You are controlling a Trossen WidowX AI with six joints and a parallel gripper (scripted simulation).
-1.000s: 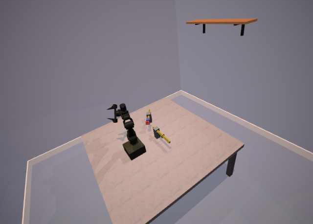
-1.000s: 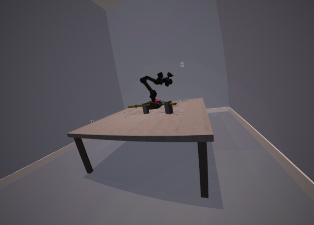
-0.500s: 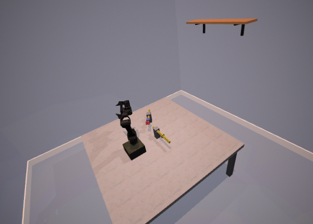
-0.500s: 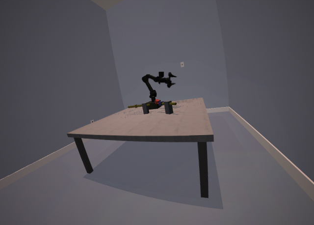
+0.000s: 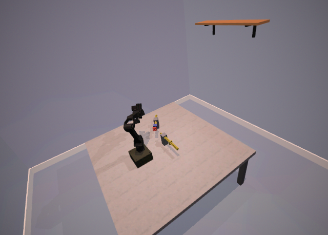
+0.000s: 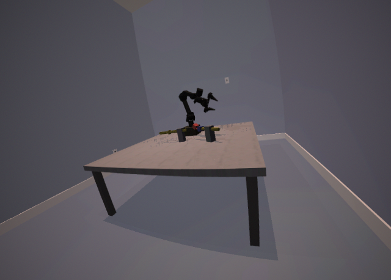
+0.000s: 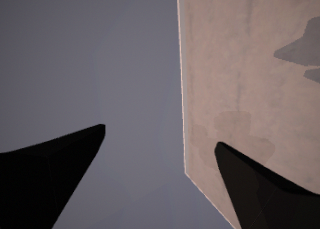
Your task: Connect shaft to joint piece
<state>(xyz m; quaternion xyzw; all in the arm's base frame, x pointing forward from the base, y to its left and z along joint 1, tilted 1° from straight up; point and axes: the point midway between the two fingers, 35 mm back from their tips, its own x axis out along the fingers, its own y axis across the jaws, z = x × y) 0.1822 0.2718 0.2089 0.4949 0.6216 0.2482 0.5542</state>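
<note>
The red joint piece [image 5: 154,128] [image 6: 196,125] sits on the end of the fixed shaft, next to a blue part [image 5: 156,124] [image 6: 200,128] and its dark block [image 6: 209,134]. The second dark block [image 5: 163,138] [image 6: 181,134] carries the yellow sliding shaft [image 5: 172,144] [image 6: 167,132], which sticks out away from the joint. My gripper [image 5: 138,107] [image 6: 214,103] [image 7: 161,138] is open and empty. It is raised high above the table, to the side of the joint piece. The wrist view shows none of the parts, only the table's edge [image 7: 182,89] and the floor.
The arm's base [image 5: 140,157] stands on the wooden table [image 5: 185,179] [image 6: 201,157] close to both blocks. An orange shelf [image 5: 232,22] hangs on the far wall. A low white border [image 5: 264,133] runs around the floor.
</note>
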